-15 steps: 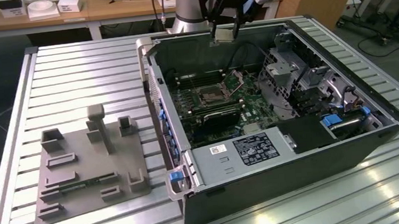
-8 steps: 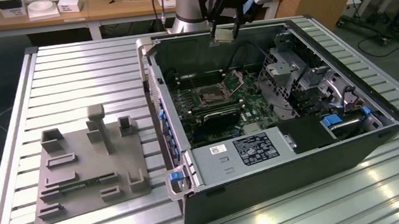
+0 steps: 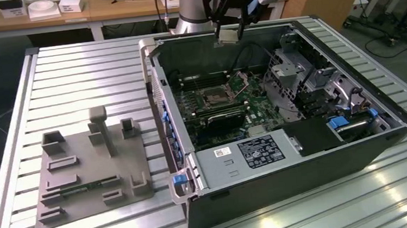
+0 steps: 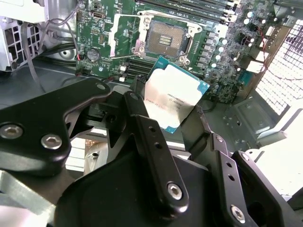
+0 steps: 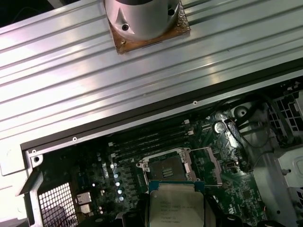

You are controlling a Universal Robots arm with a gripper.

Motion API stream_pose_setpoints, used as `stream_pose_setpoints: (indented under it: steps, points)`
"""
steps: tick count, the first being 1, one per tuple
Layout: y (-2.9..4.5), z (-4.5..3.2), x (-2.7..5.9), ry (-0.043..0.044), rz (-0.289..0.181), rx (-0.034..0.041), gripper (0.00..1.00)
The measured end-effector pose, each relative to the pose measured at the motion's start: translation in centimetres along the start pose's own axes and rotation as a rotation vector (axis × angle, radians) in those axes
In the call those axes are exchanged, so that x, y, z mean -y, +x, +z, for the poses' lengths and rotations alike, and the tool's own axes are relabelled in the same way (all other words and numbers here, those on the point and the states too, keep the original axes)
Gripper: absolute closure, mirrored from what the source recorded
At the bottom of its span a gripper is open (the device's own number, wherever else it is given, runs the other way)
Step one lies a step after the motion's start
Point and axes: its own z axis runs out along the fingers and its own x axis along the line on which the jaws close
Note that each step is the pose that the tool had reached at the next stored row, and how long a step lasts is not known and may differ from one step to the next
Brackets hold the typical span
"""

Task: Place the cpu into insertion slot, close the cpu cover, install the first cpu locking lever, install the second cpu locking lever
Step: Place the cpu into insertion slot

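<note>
Tool (image 4: pixel 170 118) clenched on the cpu (image 4: pixel 173 97), held over the open computer case (image 3: pixel 267 188).
In the second wrist view the black fingers (image 4: pixel 142 125) clamp the cpu by two opposite edges, silvery top showing, in the air clear of the green board. Beyond it the insertion slot (image 4: pixel 165 40) lies with its dark centre exposed, and the cpu cover (image 4: pixel 124 38) is swung open just beside it. The case rests on the ribbed worktop (image 3: pixel 84 69).

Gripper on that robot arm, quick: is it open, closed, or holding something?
Black gripper: shut on the small, flat, square silvery-grey cpu, apart from the dark-centred, silver-rimmed insertion slot.
</note>
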Motion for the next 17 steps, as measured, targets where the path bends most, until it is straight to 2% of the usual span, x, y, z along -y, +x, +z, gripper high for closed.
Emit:
stream_pose_setpoints:
  steps: [13, 17]
  points:
    - [0.0, 0.0, 0.0, 0.0, 0.001, 0.0001, 0.46]
    - [0.0, 0.01, 0.0, -0.0003, 0.016, 0.0014, 0.46]
